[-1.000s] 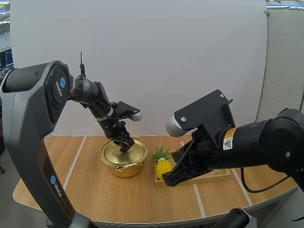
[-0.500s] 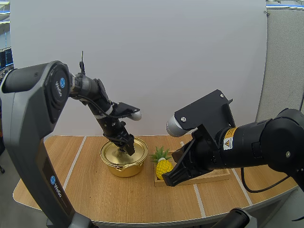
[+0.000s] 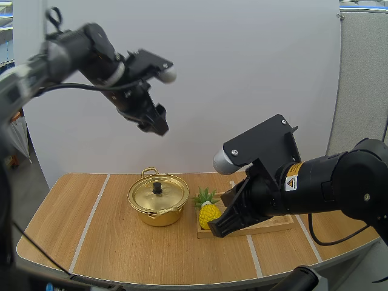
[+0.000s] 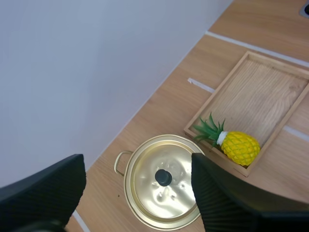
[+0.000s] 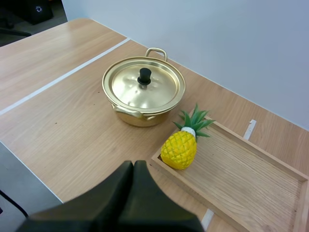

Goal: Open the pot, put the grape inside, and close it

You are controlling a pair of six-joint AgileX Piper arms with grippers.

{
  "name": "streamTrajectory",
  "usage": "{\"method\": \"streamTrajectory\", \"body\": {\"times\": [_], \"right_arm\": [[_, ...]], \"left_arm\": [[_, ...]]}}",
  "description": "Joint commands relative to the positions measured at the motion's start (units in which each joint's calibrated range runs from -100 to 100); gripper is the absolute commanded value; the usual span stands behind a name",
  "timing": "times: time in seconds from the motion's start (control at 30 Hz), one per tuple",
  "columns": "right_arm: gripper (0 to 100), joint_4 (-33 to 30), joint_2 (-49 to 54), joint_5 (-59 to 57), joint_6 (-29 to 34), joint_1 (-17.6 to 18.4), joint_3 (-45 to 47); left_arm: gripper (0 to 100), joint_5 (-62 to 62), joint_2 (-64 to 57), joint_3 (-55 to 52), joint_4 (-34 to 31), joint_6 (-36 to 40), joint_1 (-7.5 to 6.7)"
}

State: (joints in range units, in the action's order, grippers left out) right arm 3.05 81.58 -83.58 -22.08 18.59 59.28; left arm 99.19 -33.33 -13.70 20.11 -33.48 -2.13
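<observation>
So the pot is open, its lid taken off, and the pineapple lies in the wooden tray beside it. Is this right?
Not quite. The pot is closed: the lid sits on it, as the right wrist view shows. The rest holds: the pineapple lies in the wooden tray beside the pot.

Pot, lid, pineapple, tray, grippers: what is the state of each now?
Pot: closed, upright.
Lid: seated on the pot.
Pineapple: lying in the tray.
Tray: holding only the pineapple.
Left gripper: open, empty, high above the pot.
Right gripper: shut, empty.
</observation>
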Motion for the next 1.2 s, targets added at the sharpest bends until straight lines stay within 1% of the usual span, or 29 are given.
{"method": "streamTrajectory", "body": {"times": [0.0,0.23,0.43,0.47,0.5,0.63,0.67,0.77,0.8,0.97,1.07,1.17], "right_arm": [[0,-0.4,0.5,0.4,-0.5,-0.5,0.2],[0,-0.4,1.1,0.7,-0.5,-1.8,0.2],[0,0.6,5.1,-1.1,-0.5,-4.1,0.0],[0,1.2,5.7,-2.2,-0.5,-4.5,0.0],[0,1.5,6.3,-3.3,-0.5,-4.7,0.0],[0,1.7,8.8,-4.1,-0.5,-5.7,0.0],[0,1.7,9.6,-4.3,-0.5,-5.9,0.0],[0,1.4,12.4,-4.3,-0.5,-6.9,0.0],[0,1.4,13.5,-4.3,-0.5,-7.4,0.0],[0,1.9,18.4,-0.8,-0.5,-9.4,0.0],[0,2.2,18.4,2.2,-0.5,-10.7,-0.2],[0,2.6,18.4,7.0,-0.5,-11.9,0.0]], "left_arm": [[100,0.8,-6.4,0.3,0.3,0.6,-0.05],[100,0.8,-17.3,-0.6,0.2,4.4,-0.05],[100,0.8,-26.5,-5.4,0.2,8.6,-0.05],[96,0.8,-28.0,-6.7,0.2,9.0,-0.05],[89,0.8,-29.2,-7.9,0.2,9.4,-0.05],[50,0.8,-35.2,-13.7,0.2,9.5,-0.05],[42,0.8,-36.8,-15.0,0.3,9.5,-0.05],[8,0.8,-41.4,-20.2,0.4,9.5,-0.05],[0,0.8,-43.1,-22.0,0.8,9.5,-0.05],[0,0.8,-51.0,-30.6,3.5,9.6,-0.05],[0,0.8,-55.7,-35.6,4.1,13.0,-0.05],[0,-11.0,-60.4,-40.7,4.1,15.6,-0.05]]}}
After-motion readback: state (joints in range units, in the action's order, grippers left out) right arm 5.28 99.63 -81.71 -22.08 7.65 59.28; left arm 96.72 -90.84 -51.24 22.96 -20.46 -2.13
